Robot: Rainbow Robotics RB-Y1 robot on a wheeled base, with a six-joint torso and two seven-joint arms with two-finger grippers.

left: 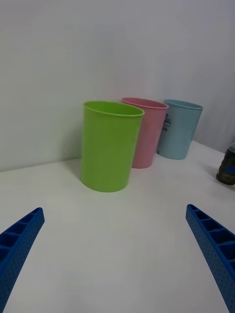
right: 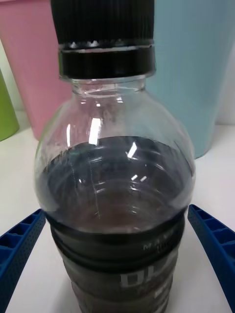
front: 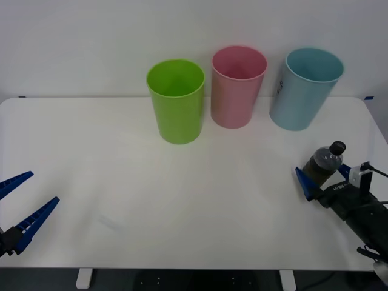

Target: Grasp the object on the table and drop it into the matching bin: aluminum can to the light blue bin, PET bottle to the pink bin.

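The PET bottle (front: pixel 324 162), clear with dark contents and a black cap, stands upright on the white table (front: pixel 182 200) at the right, in front of the light blue bin (front: pixel 306 91). My right gripper (front: pixel 324 176) is open, with one blue finger on either side of the bottle's lower body (right: pixel 117 195). The fingers (right: pixel 22 244) sit level with the bottle's label band. The pink bin (front: pixel 236 88) stands at the back, just left of the light blue one. My left gripper (front: pixel 41 188) hangs open over the table's front left.
A lime green bin (front: pixel 176 100) stands left of the pink bin, slightly nearer to me. All three bins form a row at the back (left: pixel 110 146). The table's right edge (front: pixel 379 139) runs close to the bottle.
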